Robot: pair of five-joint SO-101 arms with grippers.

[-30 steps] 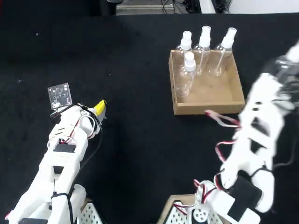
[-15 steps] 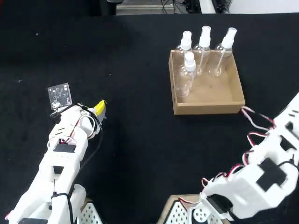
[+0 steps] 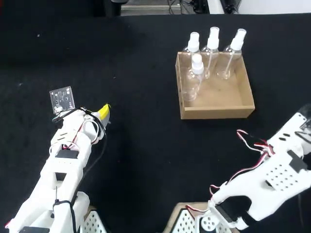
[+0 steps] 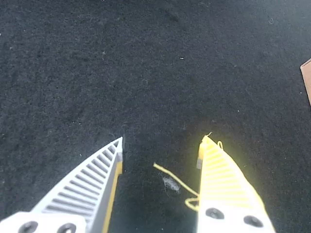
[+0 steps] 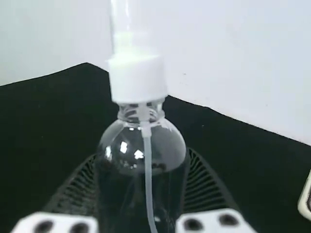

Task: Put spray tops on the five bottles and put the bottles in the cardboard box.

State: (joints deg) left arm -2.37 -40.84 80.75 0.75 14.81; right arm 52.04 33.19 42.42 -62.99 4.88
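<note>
Right gripper [image 5: 142,160]: its jaws are closed round the body of a clear bottle [image 5: 121,160], held upright. A white spray top [image 5: 137,77] sits on the neck and its dip tube hangs down inside.
Right arm [image 3: 272,179]: at about 4 o'clock on the black table [image 3: 146,73], near the front edge, well apart from the box.
Left gripper [image 4: 162,141]: jaws parted and holding nothing, over bare cloth at about 8 o'clock.
Clear circuit board: mounted on the left arm's wrist.
Cardboard box [image 3: 216,113]: open-topped, at about 1 o'clock.
Bottles in the box: four stand upright, each with a white spray top. One [image 3: 192,80] stands nearer the left wall; three stand in a row along the far wall, the middle one [image 3: 212,43] among them.
Progress: four of five bottles look finished. The fifth looks capped, though whether its top is screwed tight cannot be told.
Left to do: carrying the held bottle toward 1 o'clock and standing it in the box's free space.
</note>
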